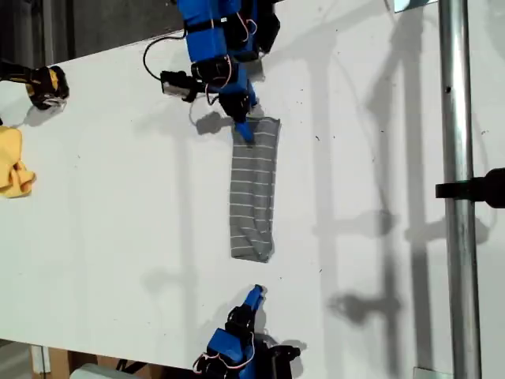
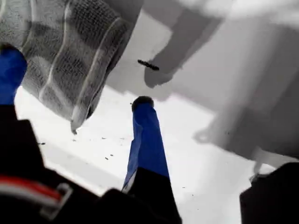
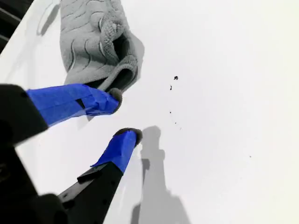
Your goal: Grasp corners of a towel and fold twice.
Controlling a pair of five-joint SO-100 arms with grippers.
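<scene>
**Desk:** What are the grippers doing here?

**Operator:** My first gripper (image 2: 77,79) stands with its jaws spread wide and clamps nothing. One blue fingertip (image 2: 142,103) is over bare worktop (image 1: 118,237), the other is at the edge of the towel (image 1: 254,189). In the exterior view this gripper is at the towel's upper end. My second gripper (image 3: 124,115) is also parted and empty, just short of the towel's lower end and not touching it.

**Desk:** And where is the towel?

**Operator:** It lies as a long, narrow grey strip near the middle of the worktop, running between the two arms. It looks folded over already. The end near my second gripper shows a rolled, open loop of layers (image 3: 114,56). The yellow cloth (image 1: 14,166) is well apart, at the exterior view's left edge.

**Desk:** How should it handle?

**Operator:** I expect it to be light, limp and loosely woven. It should drape and sag rather than hold a shape, and the layers could slide apart. I would pinch all the layers together at an end corner (image 1: 236,253), with the jaws low to the worktop. A shallow bite may lift only the top layer.
</scene>
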